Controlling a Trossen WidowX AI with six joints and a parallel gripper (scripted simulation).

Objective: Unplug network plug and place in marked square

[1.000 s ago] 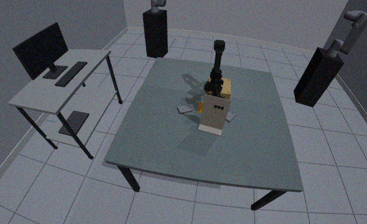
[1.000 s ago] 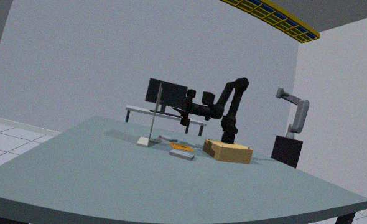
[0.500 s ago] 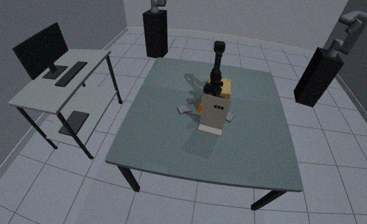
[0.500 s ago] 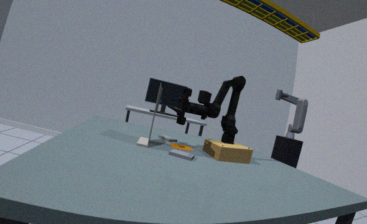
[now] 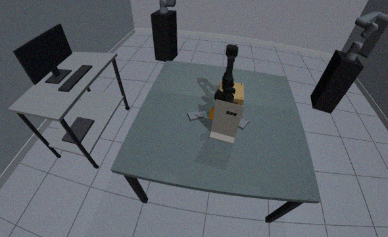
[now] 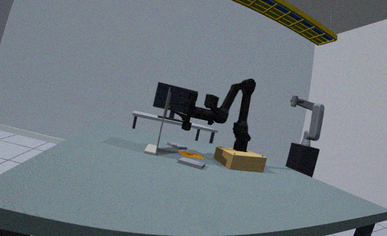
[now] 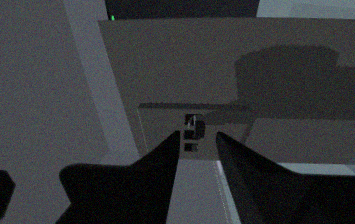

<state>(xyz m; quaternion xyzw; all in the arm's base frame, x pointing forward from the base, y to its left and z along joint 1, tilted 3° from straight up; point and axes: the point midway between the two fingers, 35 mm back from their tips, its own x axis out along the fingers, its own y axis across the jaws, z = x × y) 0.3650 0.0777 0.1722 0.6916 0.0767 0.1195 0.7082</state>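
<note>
The thin upright panel (image 5: pixel 225 126) (image 6: pixel 162 128) (image 7: pixel 178 55) stands in a pale foot. A small raised plate on it has several small dark openings. A small dark plug (image 7: pixel 200 128) shows there beside the upper openings; its tab cannot be made out. My gripper (image 7: pixel 198 135) (image 6: pixel 172 107) is partly open, its fingers pointing at the panel, with nothing seen held between them. In the wrist view, the tips lie left and right of the plug; their distance to it is unclear. The orange marked square (image 5: pixel 211 113) (image 6: pixel 185 153) lies on the table, partly hidden by the panel in the top view.
Two flat grey blocks (image 5: pixel 194 115) (image 5: pixel 244 123) (image 6: pixel 191 162) lie on either side of the square. My arm stands on a wooden box (image 5: pixel 239 89) (image 6: pixel 247 162) behind it. A side desk (image 5: pixel 43 105) with a monitor (image 5: pixel 44 54) (image 6: pixel 162 95) stands apart from the table.
</note>
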